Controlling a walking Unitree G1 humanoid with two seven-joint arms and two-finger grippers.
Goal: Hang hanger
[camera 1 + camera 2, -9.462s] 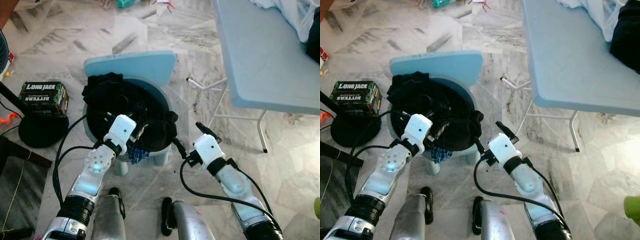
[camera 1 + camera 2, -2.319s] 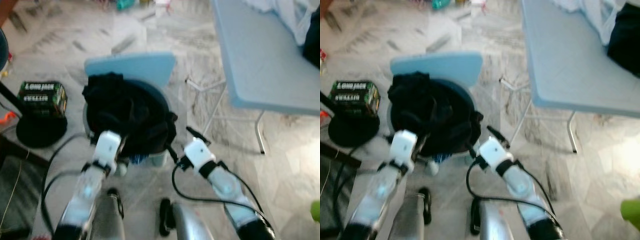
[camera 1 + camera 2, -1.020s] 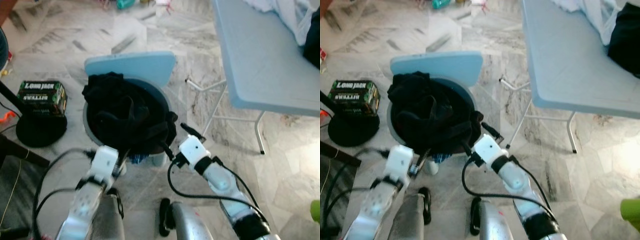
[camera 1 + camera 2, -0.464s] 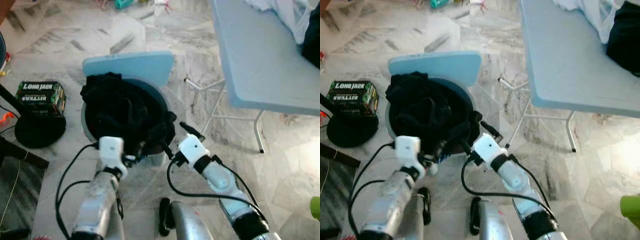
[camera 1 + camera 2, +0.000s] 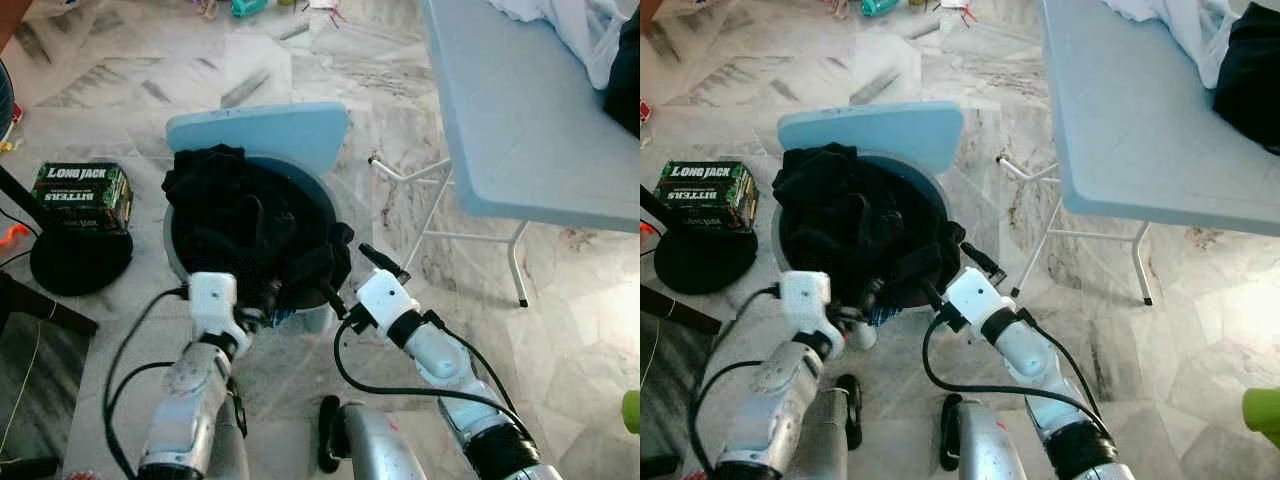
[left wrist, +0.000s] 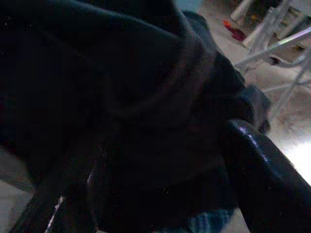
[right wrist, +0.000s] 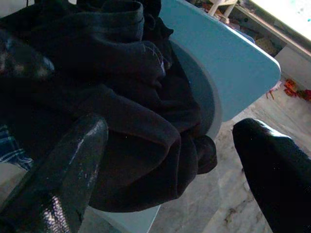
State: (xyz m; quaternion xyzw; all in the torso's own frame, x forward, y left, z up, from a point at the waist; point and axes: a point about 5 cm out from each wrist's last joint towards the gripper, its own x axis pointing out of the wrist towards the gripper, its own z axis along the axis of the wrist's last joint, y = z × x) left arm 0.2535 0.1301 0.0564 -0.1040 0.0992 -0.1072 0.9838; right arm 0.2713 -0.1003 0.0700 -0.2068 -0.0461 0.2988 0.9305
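Left eye view: both grippers sit at the near rim of a pale blue chair (image 5: 260, 130) heaped with dark clothes (image 5: 250, 230). Left gripper (image 5: 262, 308) and right gripper (image 5: 352, 282) both stand open, empty; the hanger cannot be made out.

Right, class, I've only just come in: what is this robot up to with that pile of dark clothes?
The humanoid robot stands over a round light-blue plastic chair heaped with black clothes. Only the left pincer reaches into the near edge of the heap: the left pincer presses into the fabric, and the right pincer is open beside it. No hanger is visible, and nothing has been lifted yet. A pale blue folding table stands to the right.
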